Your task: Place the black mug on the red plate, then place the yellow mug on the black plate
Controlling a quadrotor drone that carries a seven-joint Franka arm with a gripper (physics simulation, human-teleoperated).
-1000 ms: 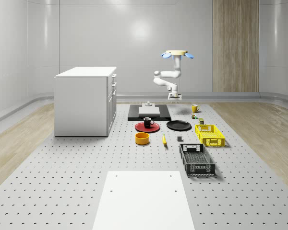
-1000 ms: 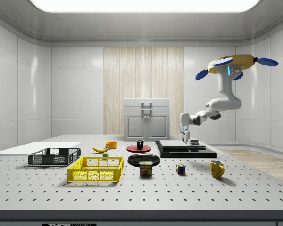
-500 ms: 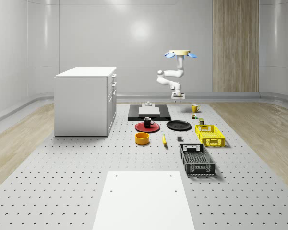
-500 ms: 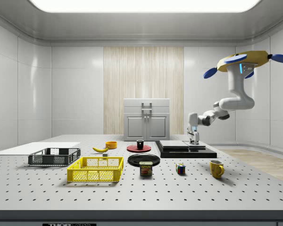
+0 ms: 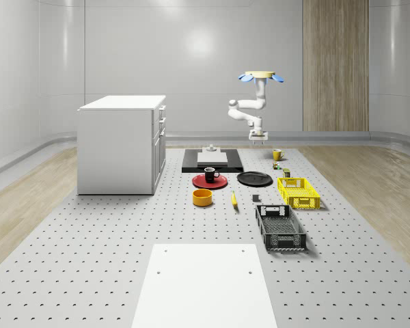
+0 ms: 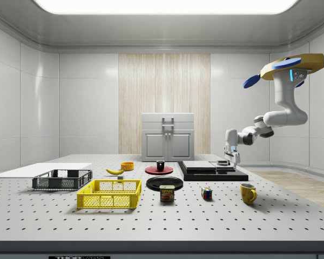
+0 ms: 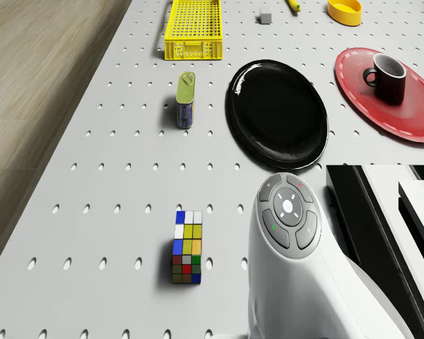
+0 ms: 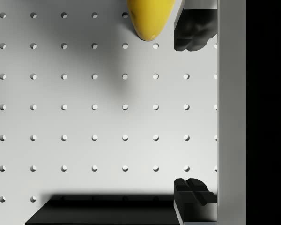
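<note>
Above the perforated table's far end, the hovering drone (image 5: 262,76) hangs its gripper (image 5: 258,140), fingers spread and empty, near the yellow mug (image 5: 277,155); the black mug (image 5: 210,174) already sits on the red plate (image 5: 199,182), the black plate (image 5: 254,179) bare.

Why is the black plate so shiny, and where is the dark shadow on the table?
In the drone view the black plate carries bright glare streaks along its rim, a reflection of the lamp overhead. In the side view that lamp glows white across the ceiling. In the wrist view a soft grey shadow lies on the table beside the yellow mug.
</note>
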